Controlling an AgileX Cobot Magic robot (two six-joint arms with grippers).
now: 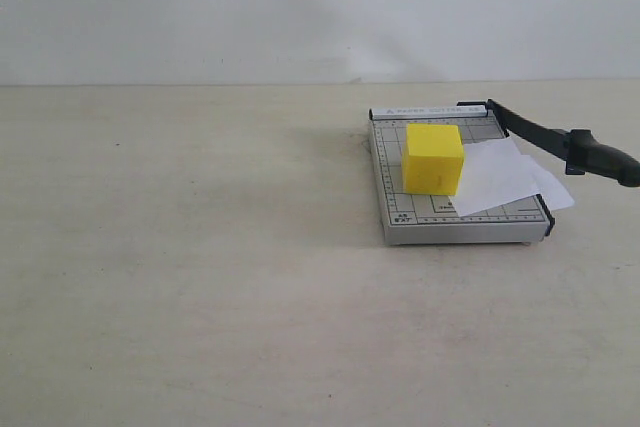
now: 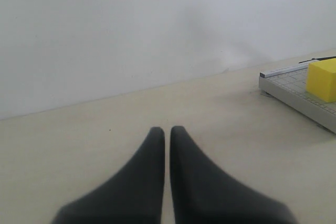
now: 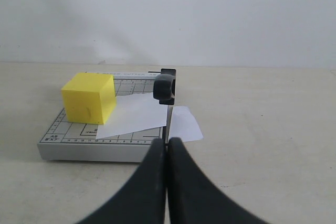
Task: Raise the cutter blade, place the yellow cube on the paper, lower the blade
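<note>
The grey trimmer board (image 1: 400,202) lies right of centre on the table. The cutter blade (image 1: 540,133) slants up from its far hinge, and its thick black handle (image 1: 602,158) hangs past the board's right side. The handle (image 3: 164,88) faces the right wrist view end-on. The yellow cube (image 1: 433,157) (image 3: 89,98) (image 2: 323,79) stands on the board against the paper's left edge. The white paper (image 1: 497,176) (image 3: 137,115) lies askew under the blade line, one corner past the board. My right gripper (image 3: 168,140) is shut and empty, in front of the board's near edge. My left gripper (image 2: 167,128) is shut and empty, well left of the board. Neither gripper shows in the exterior view.
A beige table (image 1: 180,277) carries the board, and a plain white wall (image 1: 250,7) stands behind it. No other object is in view.
</note>
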